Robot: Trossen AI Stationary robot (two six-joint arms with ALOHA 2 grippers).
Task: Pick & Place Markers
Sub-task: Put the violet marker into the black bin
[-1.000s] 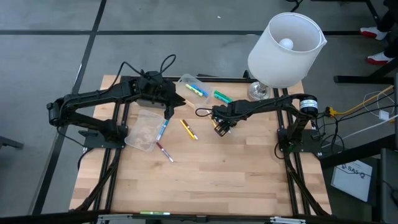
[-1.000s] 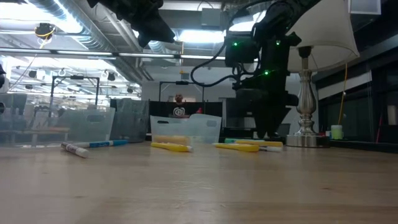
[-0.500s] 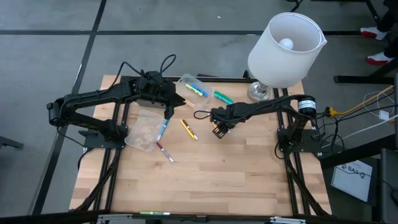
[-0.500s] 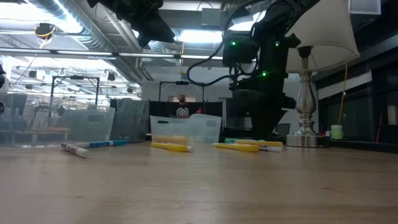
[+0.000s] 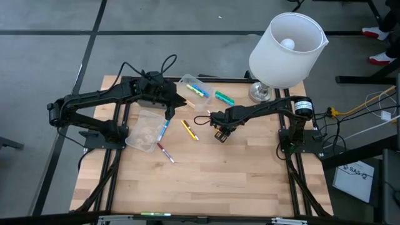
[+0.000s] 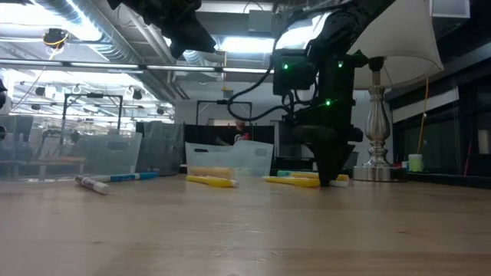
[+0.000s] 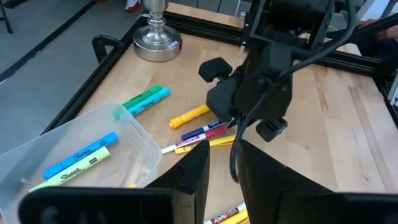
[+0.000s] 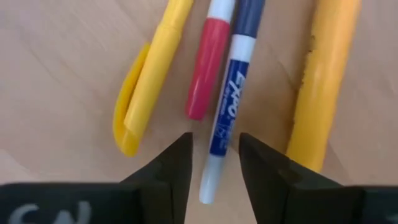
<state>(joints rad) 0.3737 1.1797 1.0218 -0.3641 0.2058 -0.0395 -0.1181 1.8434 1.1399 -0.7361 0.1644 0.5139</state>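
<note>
Wooden counter [image 5: 206,169] carried scattered markers. Right hand [image 8: 214,163] hung low w/ fingers narrowly apart, straddling blue marker [image 8: 225,106] btwn a red one [image 8: 207,59] & yellow ones. Left hand [image 5: 170,114] waited by clear container [image 5: 145,129], fingers slightly parted, holding nothing.

Right gripper [image 6: 325,178] down at table [image 6: 245,230] level, tip among yellow markers [image 6: 295,181], just left of lamp base [image 6: 375,170]; fingers hidden in dark silhouette. Green lights glow on arm above. Another yellow marker [image 6: 209,181] lies before clear bin [image 6: 228,160]. At left, white marker [image 6: 91,183] and blue marker [image 6: 133,177], ends near each other. Left arm [image 6: 173,23] hangs high, top left.
</note>
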